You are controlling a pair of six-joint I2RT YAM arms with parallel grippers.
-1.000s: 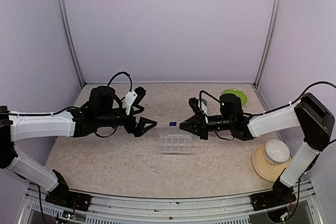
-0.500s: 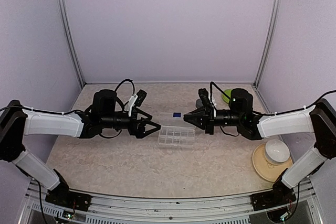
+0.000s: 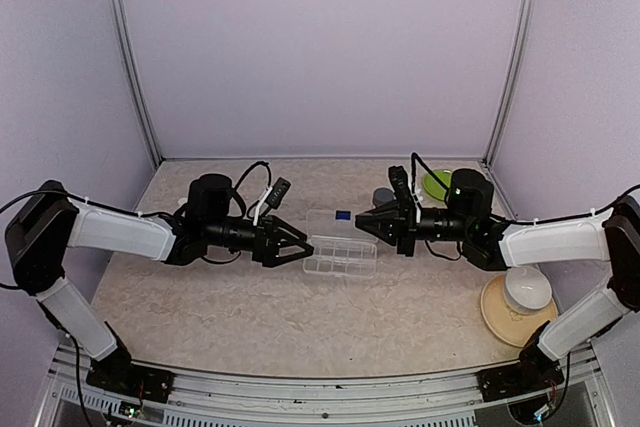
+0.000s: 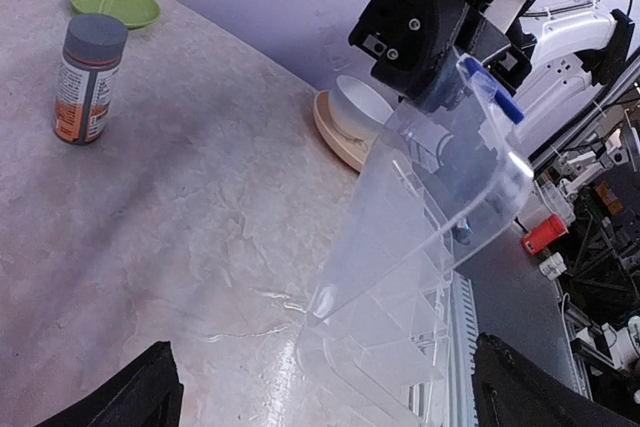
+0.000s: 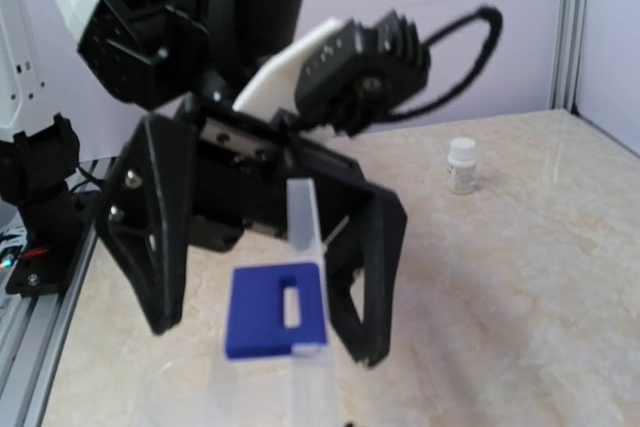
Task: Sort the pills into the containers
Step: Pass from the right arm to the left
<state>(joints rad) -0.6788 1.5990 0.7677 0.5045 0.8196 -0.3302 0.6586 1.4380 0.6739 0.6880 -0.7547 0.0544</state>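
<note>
The clear pill box [image 3: 338, 257] is held up over mid-table by my right gripper, with its lid raised; the lid's blue latch [image 3: 343, 215] is on top. My left gripper [image 3: 305, 244] is open at the box's left end. In the left wrist view the box [image 4: 400, 277] stands between and ahead of its spread fingers [image 4: 135, 392]. My right gripper [image 3: 360, 226] is at the lid's right edge and looks shut on it. In the right wrist view the lid [image 5: 303, 209] and latch [image 5: 275, 309] run edge-on to bottom centre, and my own fingers are hidden. A tiny dark piece [image 4: 462, 235] shows through the plastic.
A grey-capped bottle [image 3: 382, 195] and a green plate [image 3: 445, 184] sit behind the right gripper. A white bowl [image 3: 527, 290] on a tan plate [image 3: 497, 315] stands at the near right. A small white bottle [image 5: 461, 165] stands at the far left.
My left arm has stretched in toward the middle. The pill box has shifted away from the near edge, and its lid with the blue latch has moved up alongside my right gripper.
</note>
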